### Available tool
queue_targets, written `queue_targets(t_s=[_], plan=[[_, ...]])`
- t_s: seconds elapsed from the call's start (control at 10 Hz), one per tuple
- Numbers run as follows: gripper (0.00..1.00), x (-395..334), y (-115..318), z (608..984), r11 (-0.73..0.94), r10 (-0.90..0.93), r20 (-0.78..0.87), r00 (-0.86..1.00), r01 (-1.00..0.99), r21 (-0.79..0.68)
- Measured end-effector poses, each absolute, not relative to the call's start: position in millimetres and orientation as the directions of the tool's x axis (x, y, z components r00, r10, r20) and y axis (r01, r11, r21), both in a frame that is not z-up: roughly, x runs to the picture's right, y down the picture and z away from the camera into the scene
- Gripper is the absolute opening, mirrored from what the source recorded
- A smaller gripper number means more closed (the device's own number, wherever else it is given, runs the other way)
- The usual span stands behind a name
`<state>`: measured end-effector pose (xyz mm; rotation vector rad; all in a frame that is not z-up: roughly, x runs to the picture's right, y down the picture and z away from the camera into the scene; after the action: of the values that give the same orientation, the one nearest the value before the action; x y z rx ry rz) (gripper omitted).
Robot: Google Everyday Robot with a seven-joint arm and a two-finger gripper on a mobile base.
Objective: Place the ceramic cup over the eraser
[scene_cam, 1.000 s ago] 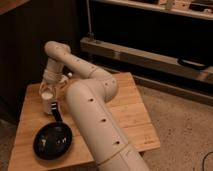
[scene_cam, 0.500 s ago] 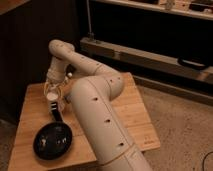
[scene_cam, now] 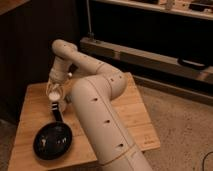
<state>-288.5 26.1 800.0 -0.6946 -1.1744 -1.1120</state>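
Observation:
My gripper [scene_cam: 54, 85] hangs over the left half of the wooden table [scene_cam: 31, 107], at the end of the white arm that reaches across from the lower right. It is shut on the ceramic cup [scene_cam: 53, 93], a small plain white cup held well above the tabletop. The eraser does not show; the arm and the cup hide the spot beneath them.
A black frying pan [scene_cam: 52, 142] lies at the table's front left, its handle [scene_cam: 57, 112] pointing up toward the cup. The arm's thick links cover the table's middle. Dark cabinets and a low metal shelf [scene_cam: 150, 56] stand behind; speckled floor lies to the right.
The gripper with the cup has shifted a little to the right along the table, toward the pan's handle. The pan has stayed put.

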Motion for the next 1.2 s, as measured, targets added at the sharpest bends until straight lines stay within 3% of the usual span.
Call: queue_targets(t_s=[0.6, 1.2], plan=[[0.00, -319.0, 11.2, 818.1, 0.368, -0.361, 0.932, 0.020, 0.922, 0.122], [0.00, -294.6, -26.7, 831.4, 0.402, -0.399, 0.913, 0.082, 0.911, 0.094]])
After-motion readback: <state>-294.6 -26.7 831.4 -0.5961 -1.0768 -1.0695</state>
